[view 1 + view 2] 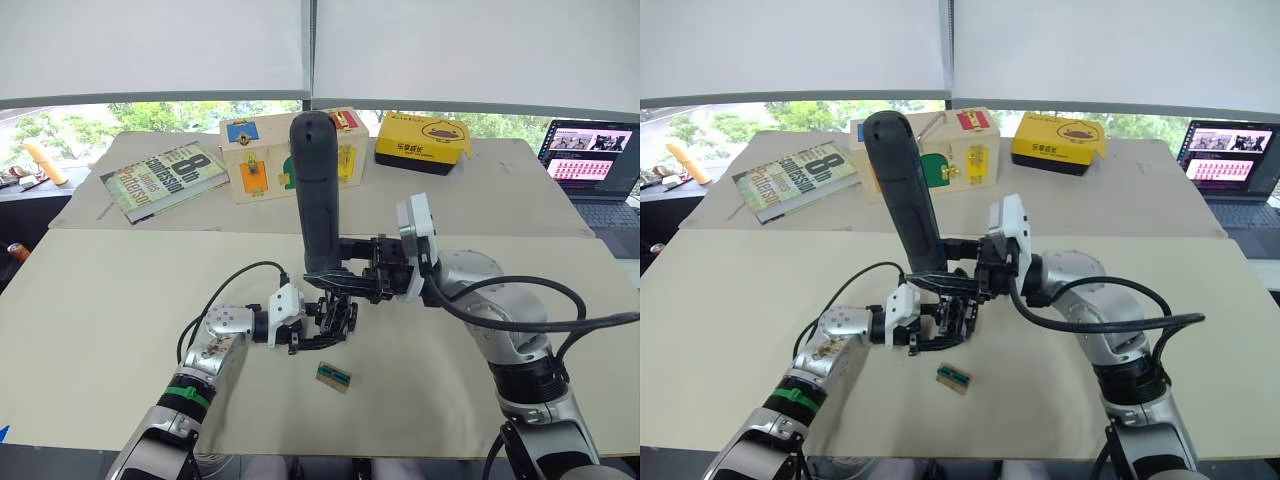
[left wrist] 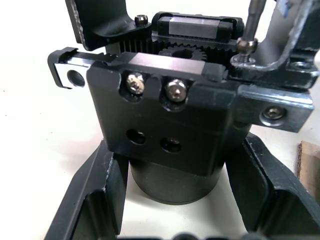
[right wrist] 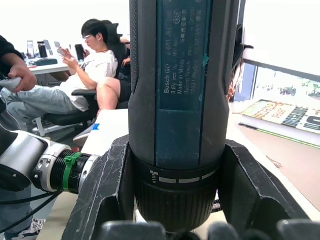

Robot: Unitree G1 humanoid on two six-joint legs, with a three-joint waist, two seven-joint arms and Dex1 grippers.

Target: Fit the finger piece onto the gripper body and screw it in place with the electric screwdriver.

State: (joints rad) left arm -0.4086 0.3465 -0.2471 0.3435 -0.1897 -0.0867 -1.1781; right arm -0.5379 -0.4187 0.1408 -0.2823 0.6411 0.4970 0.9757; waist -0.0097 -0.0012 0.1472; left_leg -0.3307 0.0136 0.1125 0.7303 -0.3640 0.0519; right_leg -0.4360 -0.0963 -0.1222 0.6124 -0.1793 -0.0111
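left gripper (image 1: 322, 322) clamps the gripper body (image 2: 170, 120); right gripper (image 1: 345, 272) grips the electric screwdriver (image 1: 318, 195). keep the bit vertical on the screw (image 2: 243, 45), pressing lightly.

Gripper body (image 2: 170, 125) matt black, prob. plastic; screws (image 2: 176, 90) shiny metal.

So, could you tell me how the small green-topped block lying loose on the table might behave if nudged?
The green-topped block lies flat and low, so it would probably slide rather than tip or roll. It looks small, likely light, easily knocked away by a gripper.
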